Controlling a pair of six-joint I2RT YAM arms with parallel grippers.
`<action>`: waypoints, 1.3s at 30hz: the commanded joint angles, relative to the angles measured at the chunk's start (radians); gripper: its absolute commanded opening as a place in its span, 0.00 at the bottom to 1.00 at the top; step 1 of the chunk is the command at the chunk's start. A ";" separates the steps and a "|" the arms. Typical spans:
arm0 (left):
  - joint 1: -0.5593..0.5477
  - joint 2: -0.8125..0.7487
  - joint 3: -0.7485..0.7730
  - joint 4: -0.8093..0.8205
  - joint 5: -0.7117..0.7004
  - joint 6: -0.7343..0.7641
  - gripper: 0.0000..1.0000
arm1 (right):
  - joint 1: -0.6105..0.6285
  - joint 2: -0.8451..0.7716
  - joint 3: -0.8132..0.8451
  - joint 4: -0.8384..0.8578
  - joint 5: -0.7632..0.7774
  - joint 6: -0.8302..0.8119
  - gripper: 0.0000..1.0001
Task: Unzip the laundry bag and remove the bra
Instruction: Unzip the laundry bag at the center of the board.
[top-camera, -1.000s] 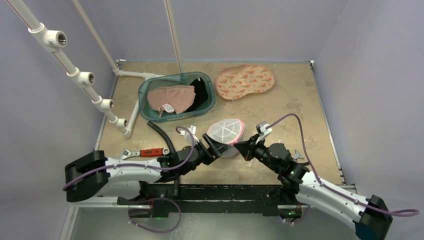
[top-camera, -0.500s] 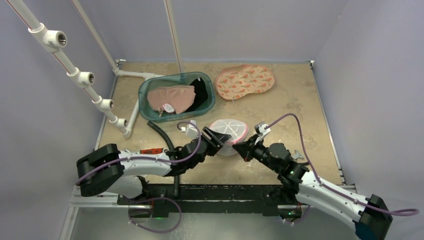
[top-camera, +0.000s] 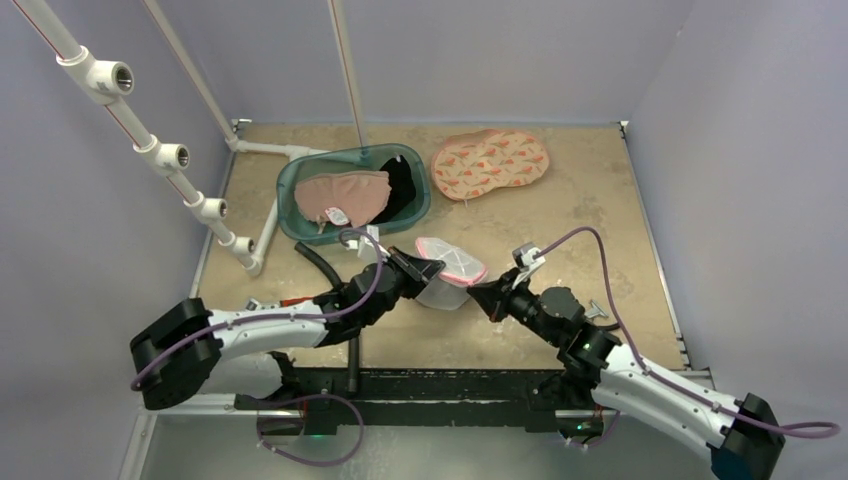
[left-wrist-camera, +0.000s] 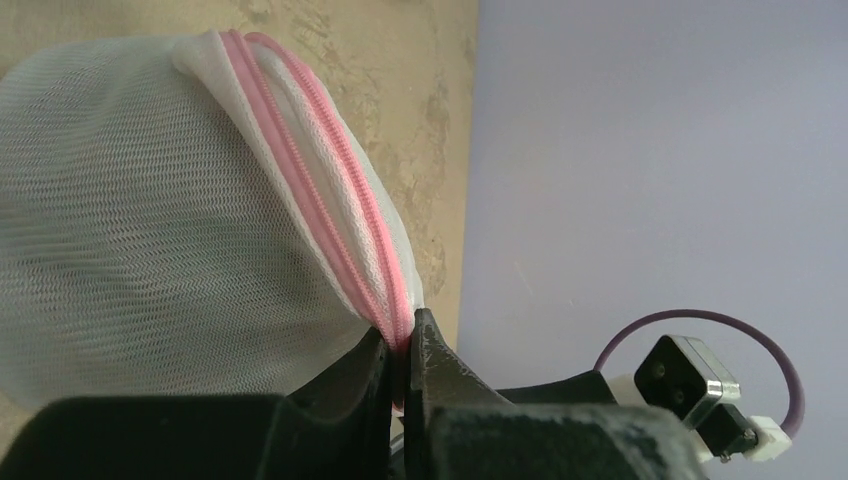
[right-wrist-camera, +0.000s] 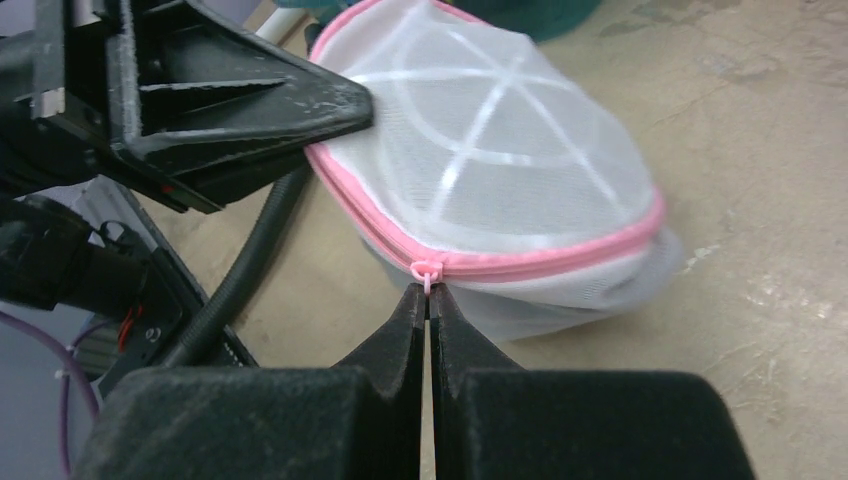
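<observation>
A white mesh laundry bag (top-camera: 450, 266) with a pink zipper (right-wrist-camera: 520, 262) is held off the table between both arms. My left gripper (left-wrist-camera: 402, 345) is shut on the bag's pink zippered edge (left-wrist-camera: 340, 235) at its left side, and shows in the top view as well, left gripper (top-camera: 413, 268). My right gripper (right-wrist-camera: 428, 292) is shut on the small pink zipper pull (right-wrist-camera: 426, 271) at the bag's near side; from above the right gripper (top-camera: 480, 291) touches the bag's right edge. The zipper looks closed. The bra inside is hidden by the mesh.
A teal basket (top-camera: 300, 178) holding pink and black clothes stands at the back. A patterned pink cloth (top-camera: 490, 161) lies at the back right. A black hose (top-camera: 325, 268) and a red-handled tool (top-camera: 300, 299) lie near my left arm. White pipes (top-camera: 160, 150) run along the left.
My left gripper moved up to the bag's left edge and shut on its zippered rim. The bag tilted and lifted. My right gripper stayed shut on the zipper pull.
</observation>
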 joint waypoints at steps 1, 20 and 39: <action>0.038 -0.102 0.021 -0.089 -0.006 0.114 0.00 | 0.002 -0.040 0.062 -0.075 0.139 0.026 0.00; 0.369 -0.129 0.053 0.135 0.710 0.373 0.00 | 0.002 -0.201 0.022 -0.118 0.269 0.085 0.00; 0.402 -0.256 -0.148 0.090 0.636 0.273 0.75 | 0.003 -0.050 -0.014 0.022 0.100 0.025 0.00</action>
